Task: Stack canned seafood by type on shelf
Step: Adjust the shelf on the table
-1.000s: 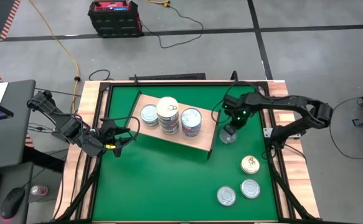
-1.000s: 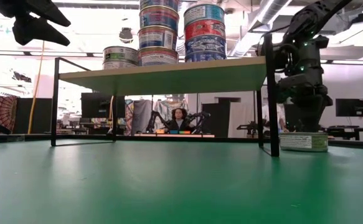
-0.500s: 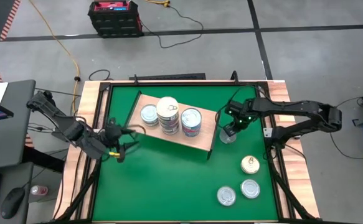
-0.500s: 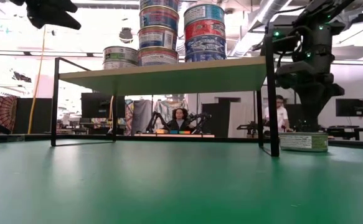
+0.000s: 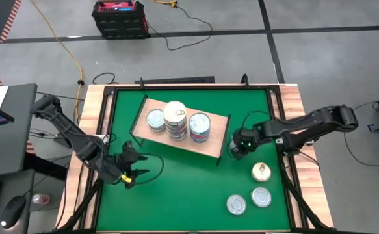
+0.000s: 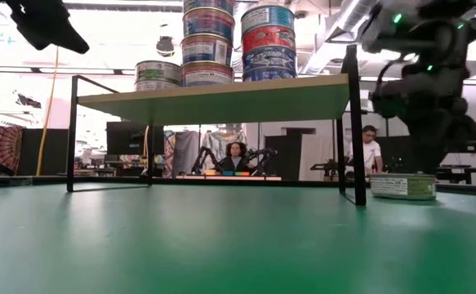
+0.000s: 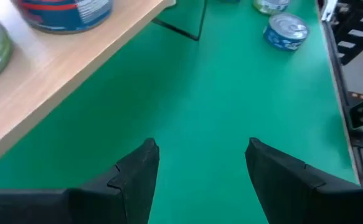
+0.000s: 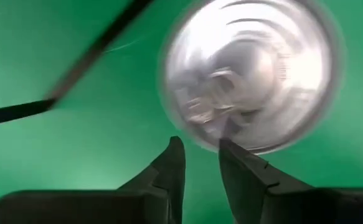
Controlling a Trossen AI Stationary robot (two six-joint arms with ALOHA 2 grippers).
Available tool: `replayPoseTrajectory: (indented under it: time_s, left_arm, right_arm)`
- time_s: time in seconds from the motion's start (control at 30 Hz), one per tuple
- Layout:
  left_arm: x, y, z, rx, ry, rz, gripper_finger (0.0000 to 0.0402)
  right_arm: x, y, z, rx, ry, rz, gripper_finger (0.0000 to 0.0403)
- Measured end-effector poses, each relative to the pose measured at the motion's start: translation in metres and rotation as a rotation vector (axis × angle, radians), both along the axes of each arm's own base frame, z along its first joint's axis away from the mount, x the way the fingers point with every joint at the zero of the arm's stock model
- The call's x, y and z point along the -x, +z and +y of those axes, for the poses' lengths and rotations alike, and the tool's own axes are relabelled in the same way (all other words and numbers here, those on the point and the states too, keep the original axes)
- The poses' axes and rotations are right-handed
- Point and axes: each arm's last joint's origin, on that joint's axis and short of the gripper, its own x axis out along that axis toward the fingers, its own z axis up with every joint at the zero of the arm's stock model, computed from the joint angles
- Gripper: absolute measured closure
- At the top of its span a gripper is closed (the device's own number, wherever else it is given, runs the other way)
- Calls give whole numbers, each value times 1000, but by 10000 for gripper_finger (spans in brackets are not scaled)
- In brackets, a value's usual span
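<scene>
The shelf (image 5: 176, 147), a light-wood board on thin black legs, stands mid-table and carries canned seafood: a stack of two silver-lidded tins (image 5: 155, 120), a tall stack with a cream lid (image 5: 175, 114) and a shorter stack (image 5: 199, 127). A silver-lidded tin (image 8: 249, 74) rests flat on the green table by the shelf's right end. My right gripper (image 8: 201, 148) points down right over it, fingers a little apart, and mostly hides it in the high view. My left gripper (image 7: 201, 147) hangs open above bare table near the shelf's near left corner, holding nothing. My right gripper comes at the silver tin from above, its fingertips (image 8: 230, 149) over the lid's rim (image 8: 243, 144). In the low view its lower end (image 6: 429, 159) stands right at the tin's top (image 6: 402, 176). I cannot tell whether it touches the tin.
Three loose tins lie near the table's right near corner: a gold-lidded one (image 5: 261, 171) and two silver ones (image 5: 261, 196) (image 5: 236, 205). The shelf's black leg (image 6: 357, 131) stands close to the right gripper. Green table stretches between the left gripper and these tins.
My right gripper has swung toward the table's near edge, staying over the tin beside the shelf's right end, and its wrist has turned. My left gripper has moved toward the near edge and somewhat rightward, rolling as it went, still open.
</scene>
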Motion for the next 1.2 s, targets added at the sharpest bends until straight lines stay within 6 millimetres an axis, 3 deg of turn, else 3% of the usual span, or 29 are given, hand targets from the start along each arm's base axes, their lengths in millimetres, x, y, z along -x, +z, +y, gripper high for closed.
replayPoseTrajectory:
  time_s: [0.13,0.27,0.43,0.57,0.77,1.2]
  left_arm:
    - [2,0,-4,15,0,-12,171]
    - [3,0,-5,5,-6,-15,171]
    - [3,0,-5,-37,-29,-13,171]
    - [4,1,-3,-60,-24,-12,171]
    - [12,7,6,11,81,-55,171]
    - [25,22,20,-9,111,-146,171]
  right_arm:
    - [-8,12,17,-24,-41,-169,280]
    - [-7,15,13,68,-105,-204,280]
    - [-10,11,-12,214,-145,-173,280]
    - [-26,8,-36,196,-133,-256,280]
    - [-31,4,-64,197,-188,-297,280]
    - [-14,6,-113,288,-248,-275,280]
